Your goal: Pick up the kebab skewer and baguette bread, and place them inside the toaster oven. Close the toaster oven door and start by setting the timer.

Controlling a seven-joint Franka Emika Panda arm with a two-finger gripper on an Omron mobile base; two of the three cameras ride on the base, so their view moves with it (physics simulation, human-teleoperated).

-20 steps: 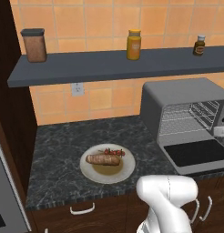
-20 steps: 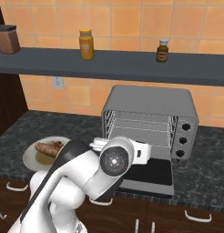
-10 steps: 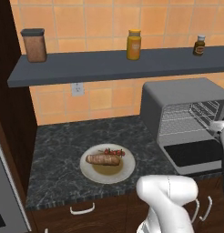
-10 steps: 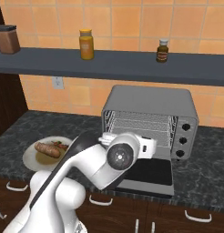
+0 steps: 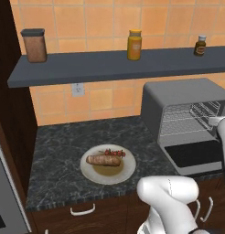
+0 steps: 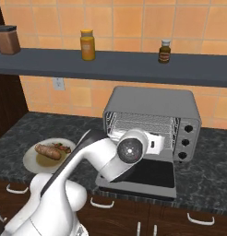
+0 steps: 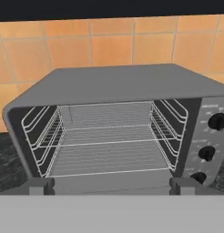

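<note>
The baguette bread [image 5: 103, 160] [image 6: 47, 150] lies on a white plate [image 5: 128, 171] [image 6: 31, 165]. The kebab skewer [image 5: 114, 152] [image 6: 63, 147] rests beside it on the far side of the plate. The grey toaster oven [image 5: 178, 96] [image 6: 152, 101] [image 7: 118, 84] stands to the right. The toaster oven door [image 5: 194, 153] [image 6: 154, 174] lies folded down flat, so the wire rack [image 7: 107, 152] is bare to view. My gripper [image 6: 154, 142] [image 5: 218, 121] hovers over the lowered door and faces the cavity. It is open and holds nothing.
Three dark knobs [image 7: 217, 121] run down the oven's right panel. A shelf [image 5: 109, 64] above carries a brown canister [image 5: 34, 45], a yellow jar [image 5: 134, 45] and a small dark bottle [image 5: 200, 45]. Dark cabinet wall flanks the counter [image 5: 59, 151] on the left.
My hand has risen a little and come closer to the oven mouth. The plate, bread and skewer have not moved, and the jaws stay as wide as before.
</note>
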